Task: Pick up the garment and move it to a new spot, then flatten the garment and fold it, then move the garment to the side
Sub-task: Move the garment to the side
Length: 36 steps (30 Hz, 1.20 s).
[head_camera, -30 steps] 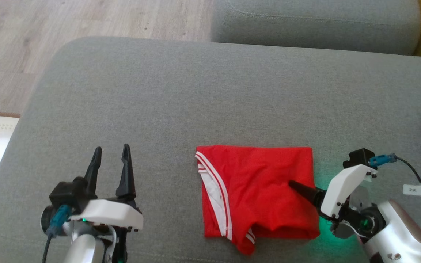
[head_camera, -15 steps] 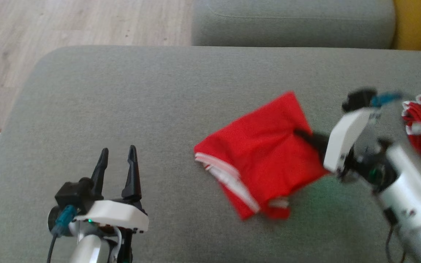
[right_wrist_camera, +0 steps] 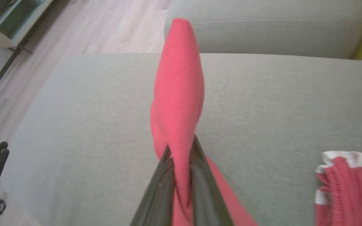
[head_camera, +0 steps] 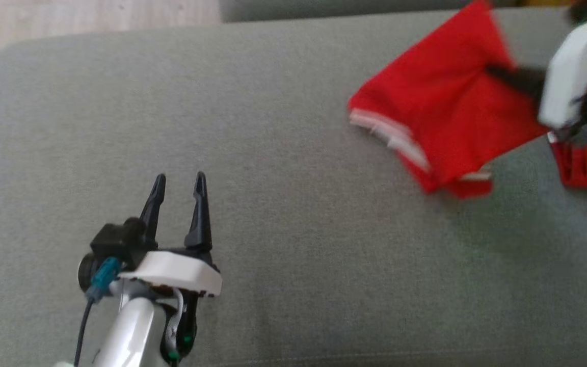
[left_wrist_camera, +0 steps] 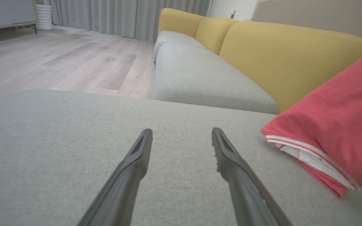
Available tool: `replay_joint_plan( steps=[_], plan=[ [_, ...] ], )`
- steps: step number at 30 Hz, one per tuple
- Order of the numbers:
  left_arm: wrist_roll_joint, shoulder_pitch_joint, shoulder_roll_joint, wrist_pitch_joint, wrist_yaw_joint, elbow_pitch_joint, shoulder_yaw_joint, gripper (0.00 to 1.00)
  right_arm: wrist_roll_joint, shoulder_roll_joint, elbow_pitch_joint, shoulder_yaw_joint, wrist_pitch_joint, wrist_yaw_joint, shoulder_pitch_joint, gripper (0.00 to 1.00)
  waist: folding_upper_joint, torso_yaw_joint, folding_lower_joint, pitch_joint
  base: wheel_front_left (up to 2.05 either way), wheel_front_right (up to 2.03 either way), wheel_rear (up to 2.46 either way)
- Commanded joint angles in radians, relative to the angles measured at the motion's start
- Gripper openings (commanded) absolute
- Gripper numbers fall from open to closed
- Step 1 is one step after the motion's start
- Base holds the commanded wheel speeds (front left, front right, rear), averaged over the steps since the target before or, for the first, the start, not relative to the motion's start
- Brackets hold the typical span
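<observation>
- Step in hand, as judged: the last one, moving the folded garment [head_camera: 446,117] to the side; flattening and folding looked done.
- Hung lifted over the far right part of the cushion [head_camera: 273,229], tilted, white-striped hem lowest and close to the cushion top; touching or not, could not tell through the blur.
- Gripped by its right edge in the right gripper [right_wrist_camera: 181,147], closed tight on the cloth, red fabric standing up between the jaws.
- Hovered above the cushion's near left part: left gripper [head_camera: 180,176], spread wide, holding nothing.
- Lay at the cushion's right edge, just beside the held garment: a second red pile [head_camera: 586,163] with white trim.
- Called for next, as judged: lowering onto a bare patch of the cushion near the pile, setting the hem down first to keep the fold, then parting the jaws and backing off; risked the fold falling open under a one-edge grip.
- Differed from a second before: then lay flat on the cushion's near middle, well apart from the pile, right jaws parted and resting on the cloth; since closed, lifted and swung toward the cushion's far right.
- Shifted too as a whole: head view, hence a camera move; left gripper unchanged, as wide as before.
</observation>
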Motion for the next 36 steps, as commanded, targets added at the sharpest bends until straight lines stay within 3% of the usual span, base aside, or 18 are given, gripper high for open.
replay_joint_plan(
  steps=[1, 7, 14, 20, 25, 26, 27, 31, 36],
  plan=[
    [0.005, -0.045, 0.002, -0.011, 0.006, -0.033, 0.028, 1.0, 0.0, -0.031, -0.024, -0.021, 0.003, 0.007, -0.031, 0.0, 0.0, -0.027, -0.0001, 0.034, 0.0, 0.0, 0.0],
    [0.018, -0.085, 0.002, -0.011, 0.013, -0.021, 0.004, 1.0, -0.028, -0.138, 0.08, -0.075, 0.06, 0.007, -0.058, 0.0, 0.0, -0.057, -0.0001, 0.096, 0.0, 0.0, 0.0],
    [0.046, -0.121, 0.002, -0.011, 0.009, -0.004, -0.004, 1.0, -0.073, -0.204, 0.181, -0.114, 0.015, 0.007, -0.06, 0.0, 0.0, -0.078, -0.0001, 0.145, 0.0, 0.0, 0.0],
    [0.077, -0.155, 0.002, -0.011, 0.004, 0.004, -0.009, 1.0, -0.209, -0.274, 0.23, -0.065, -0.139, 0.007, -0.094, 0.0, 0.0, -0.091, -0.0001, 0.209, 0.0, 0.0, 0.0],
    [0.087, -0.175, 0.002, -0.011, 0.005, 0.007, -0.013, 1.0, -0.292, -0.277, 0.319, -0.031, -0.254, 0.007, -0.123, 0.03, 0.0, -0.093, -0.0001, 0.24, 0.0, 0.0, 0.0],
    [0.089, -0.177, 0.002, -0.011, 0.006, 0.008, -0.013, 1.0, -0.311, -0.275, 0.341, -0.024, -0.27, 0.007, -0.128, 0.41, 0.0, -0.094, -0.0001, 0.242, 0.0, 0.0, 0.0],
    [0.089, -0.178, 0.002, -0.011, 0.006, 0.01, -0.013, 1.0, -0.33, -0.273, 0.36, -0.018, -0.288, 0.007, -0.135, 0.96, 0.0, -0.094, -0.0001, 0.244, 0.0, 0.0, 0.0],
    [0.085, -0.178, 0.002, -0.011, 0.007, 0.017, -0.011, 1.0, -0.407, -0.261, 0.418, 0.008, -0.375, 0.007, -0.163, 1.0, 0.0, -0.096, -0.0001, 0.228, 0.0, 0.0, 0.0],
    [0.07, -0.169, 0.002, -0.011, 0.006, 0.013, -0.001, 1.0, -0.523, -0.238, 0.454, 0.001, -0.608, 0.007, -0.207, 1.0, 0.0, -0.095, -0.0001, 0.175, 0.0, 0.0, 0.0]
  ],
)
